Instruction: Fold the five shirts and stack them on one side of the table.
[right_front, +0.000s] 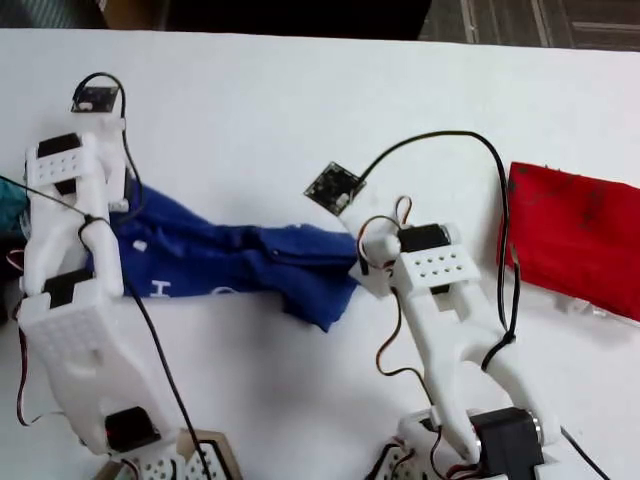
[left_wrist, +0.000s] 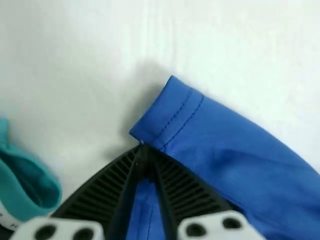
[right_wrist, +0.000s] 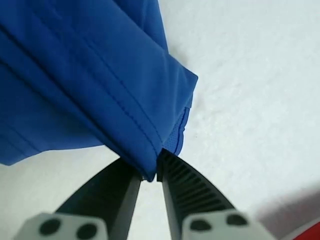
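Black ribbed fingers (left_wrist: 172, 180) of the left gripper (left_wrist: 145, 150) are pinched shut on an edge of the blue shirt (left_wrist: 225, 150), just beside a stitched cuff. The right gripper (right_wrist: 150, 172) is likewise clamped on a hem at the shirt's other end. In the high view the blue shirt (right_front: 230, 260) lies as a bunched band across the middle left of the frame, strung between the two arms on the white table (right_front: 250, 100). A red shirt (right_front: 580, 240) lies flat at the right edge, and a teal one (left_wrist: 25, 182) sits near the left gripper. The step in hand looks like spreading the blue shirt. Next, it probably needs drawing taut and laying flat, both grips kept firm, before any fold.
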